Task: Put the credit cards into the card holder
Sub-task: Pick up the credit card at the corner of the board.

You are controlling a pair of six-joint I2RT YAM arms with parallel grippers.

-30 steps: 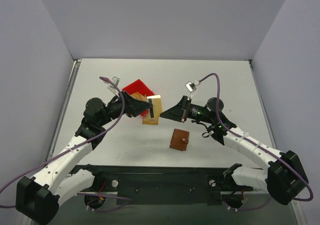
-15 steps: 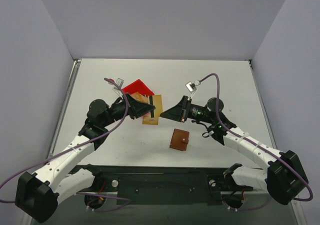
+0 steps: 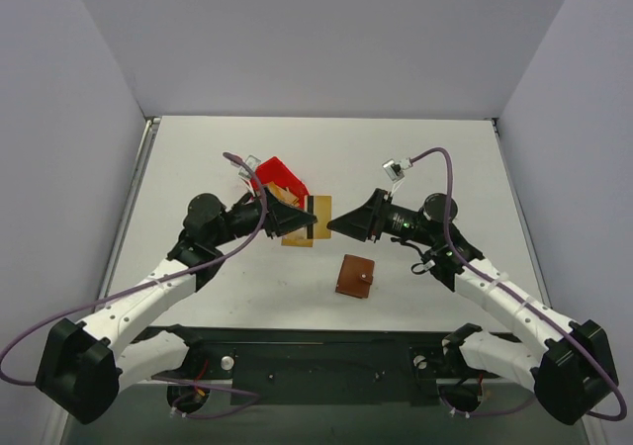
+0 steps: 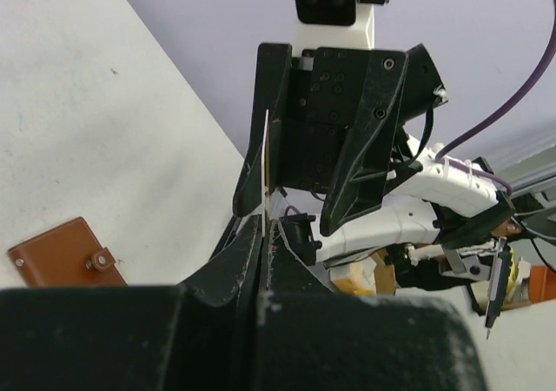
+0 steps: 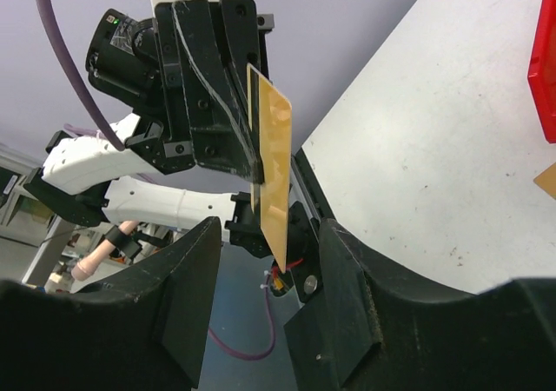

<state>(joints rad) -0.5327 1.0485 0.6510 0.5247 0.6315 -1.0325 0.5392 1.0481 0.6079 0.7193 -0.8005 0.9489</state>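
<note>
Handoff centre-frame: L jaws now pinch the card (image 5: 271,148), R jaws just sprang apart, letting go. Shut card holder (image 3: 355,275) on bench (image 3: 445,158), below centre, needs opening nxt.

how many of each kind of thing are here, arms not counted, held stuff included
credit cards: at least 3 showing, held card, flat card by the bin and more in the bin
card holder: 1
red bin: 1
total: at least 5
</note>
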